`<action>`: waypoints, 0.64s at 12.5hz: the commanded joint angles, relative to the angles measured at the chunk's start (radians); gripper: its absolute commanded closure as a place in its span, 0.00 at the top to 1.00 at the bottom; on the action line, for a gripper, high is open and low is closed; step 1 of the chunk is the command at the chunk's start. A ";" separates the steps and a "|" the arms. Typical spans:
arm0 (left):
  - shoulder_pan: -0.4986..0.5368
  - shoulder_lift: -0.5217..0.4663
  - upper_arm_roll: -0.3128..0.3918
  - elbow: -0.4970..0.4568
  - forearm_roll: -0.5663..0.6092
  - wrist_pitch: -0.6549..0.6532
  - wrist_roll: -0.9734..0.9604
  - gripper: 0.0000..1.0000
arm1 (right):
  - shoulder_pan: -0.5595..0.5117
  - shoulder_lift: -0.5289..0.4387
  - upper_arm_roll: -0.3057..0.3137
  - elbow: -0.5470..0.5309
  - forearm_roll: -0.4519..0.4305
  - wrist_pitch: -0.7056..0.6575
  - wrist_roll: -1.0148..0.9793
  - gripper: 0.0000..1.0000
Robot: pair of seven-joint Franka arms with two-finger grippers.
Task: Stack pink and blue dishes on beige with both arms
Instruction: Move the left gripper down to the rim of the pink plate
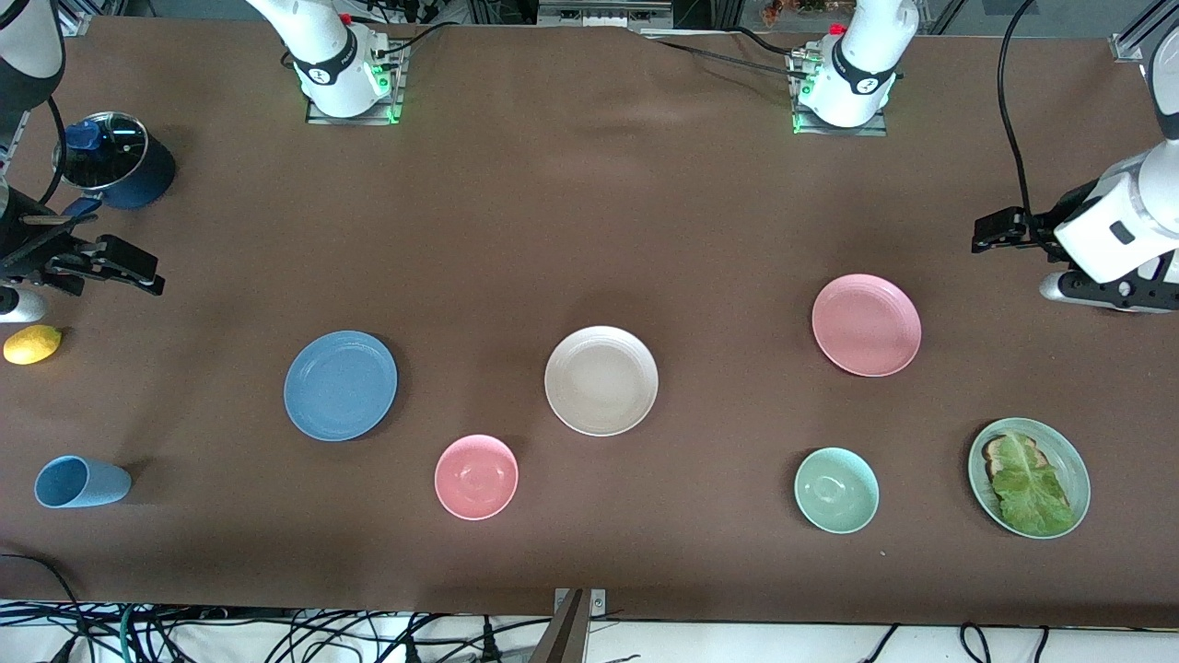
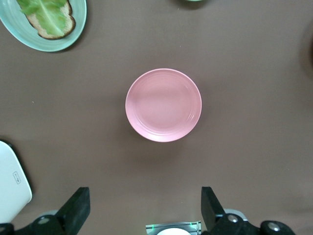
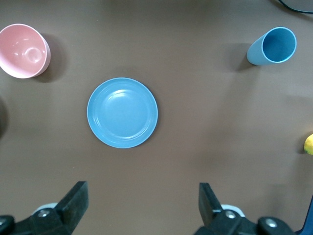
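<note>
While flanking the beige plate at table centre, blue plate toward wide-open right gripper, pink plate toward wide-open left gripper, both raised high.

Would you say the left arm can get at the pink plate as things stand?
Probably yes. The left tool is open and up in the air, with the pink plate in plain sight below its wrist camera. The plate lies alone on bare table, apart from the lettuce plate, with nothing on it.
</note>
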 commanded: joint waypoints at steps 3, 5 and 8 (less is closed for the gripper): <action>0.034 0.118 0.004 0.005 0.019 0.024 0.004 1.00 | -0.004 -0.005 0.003 0.006 0.003 -0.010 -0.006 1.00; 0.057 0.168 0.004 -0.015 0.017 0.074 0.015 1.00 | -0.004 -0.005 0.004 0.006 0.003 -0.008 -0.002 1.00; 0.075 0.163 -0.002 -0.144 0.014 0.225 0.015 1.00 | -0.004 -0.007 0.004 0.006 0.003 -0.004 -0.002 1.00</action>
